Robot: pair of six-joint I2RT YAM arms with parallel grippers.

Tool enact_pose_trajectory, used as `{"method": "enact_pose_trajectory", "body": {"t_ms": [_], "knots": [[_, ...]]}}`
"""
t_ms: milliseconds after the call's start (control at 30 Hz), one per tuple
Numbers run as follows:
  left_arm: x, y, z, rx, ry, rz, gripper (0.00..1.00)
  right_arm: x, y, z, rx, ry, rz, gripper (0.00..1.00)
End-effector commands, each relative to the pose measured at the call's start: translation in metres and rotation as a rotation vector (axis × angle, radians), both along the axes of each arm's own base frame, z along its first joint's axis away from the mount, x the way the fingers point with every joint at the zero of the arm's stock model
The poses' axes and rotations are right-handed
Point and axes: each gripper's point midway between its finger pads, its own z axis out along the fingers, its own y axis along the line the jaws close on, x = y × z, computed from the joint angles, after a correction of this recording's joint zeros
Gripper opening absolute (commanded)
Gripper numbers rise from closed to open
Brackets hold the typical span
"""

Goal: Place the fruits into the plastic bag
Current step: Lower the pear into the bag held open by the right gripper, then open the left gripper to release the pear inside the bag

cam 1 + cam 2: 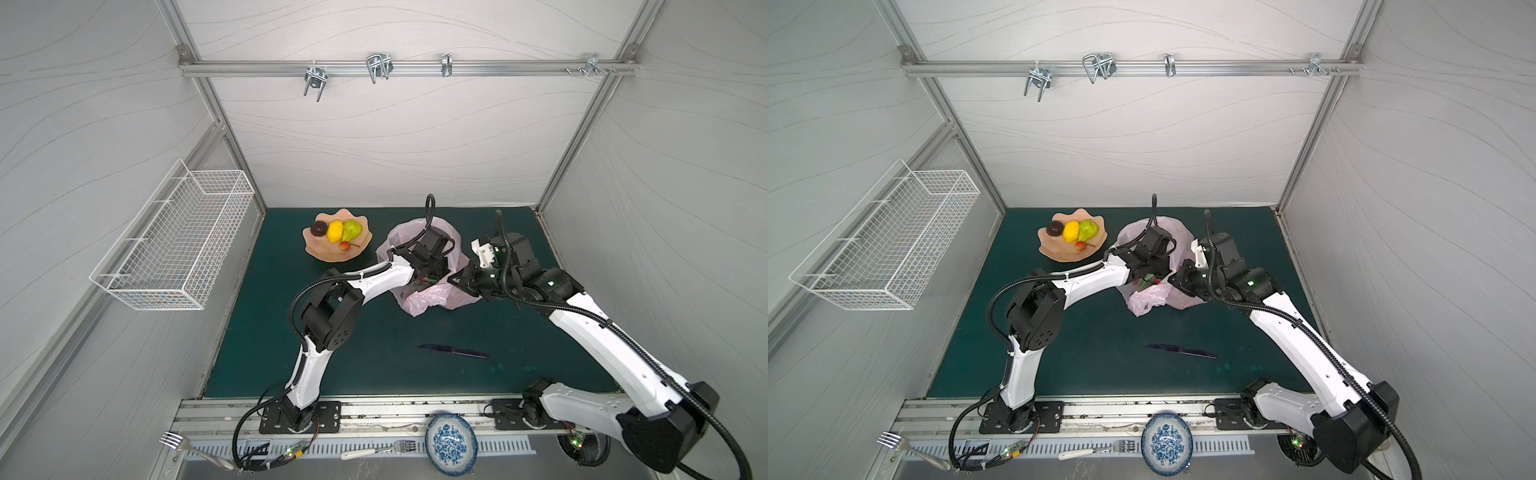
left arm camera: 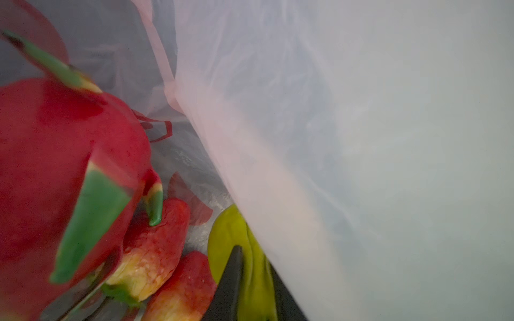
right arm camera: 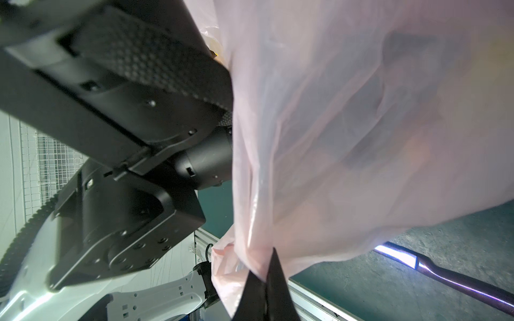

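Plastic bag (image 1: pixel 424 301) stands at back-centre of the green mat (image 1: pixel 374 374): thin pale pink film, translucent, crumpled, red print on it, mouth facing up, one handle flopped toward the front. Right gripper (image 3: pixel 264 280) is clamped on a fold of the bag's rim on its right side, film pinched between the closed fingers. Left gripper (image 1: pixel 428 275) is down inside the mouth. In the left wrist view I see its fingers (image 2: pixel 230 280) apart, with a gap between them. Dragon fruit (image 2: pixel 55 166), red with green-tipped scales, is blurred and off to the left of the fingers. Under it in the bag are two red-yellow fruits (image 2: pixel 155 244) and a green pear (image 2: pixel 236 230) pressed against the bag wall. The others sit in the peach scalloped bowl (image 1: pixel 332 258), back-left of the bag: dark brown round fruit (image 1: pixel 319 228), lemon (image 1: pixel 335 231) and second green pear (image 1: pixel 351 230) side by side, small red fruit (image 1: pixel 344 246) just in front of them. Room: a strip of bare mat separates bowl and bag. The bag's far side is near the mat's back edge. Right forearm runs in from the mat's front-right corner, and the left elbow hangs over the mat's left-middle. A dark knife (image 1: pixel 453 351) lies on the front half, well apart from the bag, bare mat around it.
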Motion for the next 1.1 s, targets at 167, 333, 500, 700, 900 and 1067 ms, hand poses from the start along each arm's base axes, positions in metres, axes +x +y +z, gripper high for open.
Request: {"method": "enact_pose_trajectory", "body": {"t_ms": [167, 333, 500, 700, 900, 1067], "knots": [[0.01, -0.002, 0.056, -0.073, -0.09, -0.014, 0.64, 0.001, -0.008, 0.002, 0.019, -0.001, -0.024, 0.0], [0.006, 0.009, 0.076, -0.071, -0.115, -0.035, 0.69, 0.001, -0.011, 0.001, 0.018, 0.006, -0.034, 0.0], [-0.005, 0.024, 0.089, -0.06, -0.121, -0.073, 0.69, 0.004, -0.015, 0.0, 0.014, 0.011, -0.055, 0.0], [-0.027, 0.046, 0.083, 0.019, -0.11, -0.137, 0.69, 0.007, -0.017, 0.0, 0.012, 0.009, -0.071, 0.0], [-0.035, 0.075, 0.076, 0.053, -0.076, -0.127, 0.68, 0.012, -0.02, 0.003, 0.02, 0.0, -0.085, 0.0], [-0.048, 0.095, 0.078, 0.116, -0.092, -0.167, 0.68, 0.015, -0.021, 0.004, 0.024, -0.002, -0.094, 0.0]]}}
